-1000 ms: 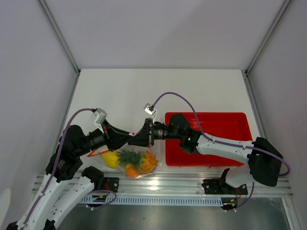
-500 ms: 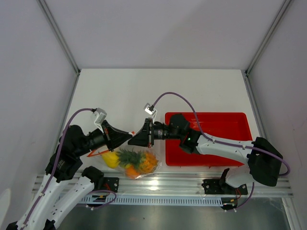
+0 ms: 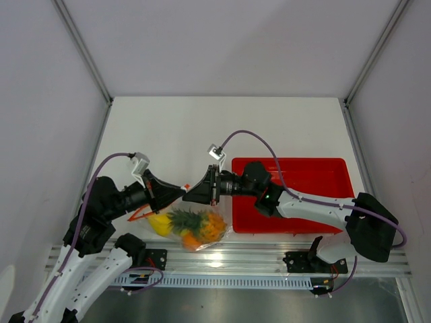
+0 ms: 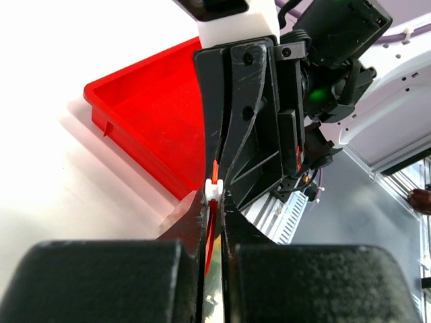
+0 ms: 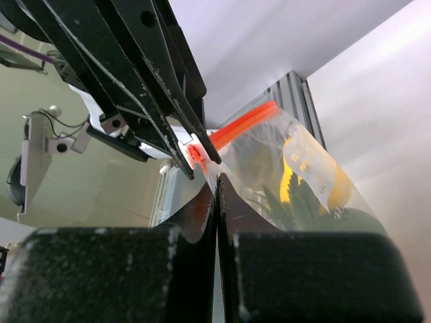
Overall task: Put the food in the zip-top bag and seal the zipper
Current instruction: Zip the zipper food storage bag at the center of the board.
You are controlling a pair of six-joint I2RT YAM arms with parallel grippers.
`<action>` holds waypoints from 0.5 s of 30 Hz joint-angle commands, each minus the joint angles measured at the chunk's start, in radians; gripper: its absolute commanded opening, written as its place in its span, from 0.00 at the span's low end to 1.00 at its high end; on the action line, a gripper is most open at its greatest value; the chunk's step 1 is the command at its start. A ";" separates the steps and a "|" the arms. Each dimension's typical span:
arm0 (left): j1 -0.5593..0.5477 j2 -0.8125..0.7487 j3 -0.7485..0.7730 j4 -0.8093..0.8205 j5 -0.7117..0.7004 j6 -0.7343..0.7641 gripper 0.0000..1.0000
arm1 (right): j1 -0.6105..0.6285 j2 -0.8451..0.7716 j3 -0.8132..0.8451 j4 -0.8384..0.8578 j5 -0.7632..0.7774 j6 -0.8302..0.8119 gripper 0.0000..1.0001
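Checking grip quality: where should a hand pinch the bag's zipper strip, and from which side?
Probably the zipper strip beside the white slider, pinched across its two flat faces, coming along its length: it is thin, flat and on edge.

Top camera: we look down from above and behind the arm bases, far off, the whole worktop in frame. Left wrist camera: we sit close behind the left claw, sighting along it toward the red tray. Right wrist camera: just as close behind the right claw, facing the opposite way, toward the left wall. Both wrist views share the zipper of the zip-top bag and each other's claw; the top view holds everything.
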 commanded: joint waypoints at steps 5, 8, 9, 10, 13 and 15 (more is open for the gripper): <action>-0.004 -0.028 0.003 0.000 0.032 0.008 0.01 | -0.061 -0.069 -0.090 0.256 0.070 0.107 0.00; -0.004 -0.024 0.000 0.000 0.038 0.006 0.01 | -0.067 -0.064 -0.104 0.312 0.074 0.139 0.00; -0.004 -0.021 -0.002 0.000 0.041 0.008 0.01 | -0.064 -0.061 -0.106 0.341 0.076 0.149 0.00; -0.004 -0.014 0.000 0.002 0.044 0.008 0.01 | -0.065 -0.051 -0.107 0.356 0.076 0.161 0.00; -0.004 -0.004 -0.014 0.011 0.049 0.005 0.01 | -0.056 -0.026 -0.101 0.410 0.064 0.204 0.00; -0.004 -0.001 -0.017 0.016 0.049 0.002 0.01 | -0.045 -0.018 -0.095 0.413 0.061 0.207 0.00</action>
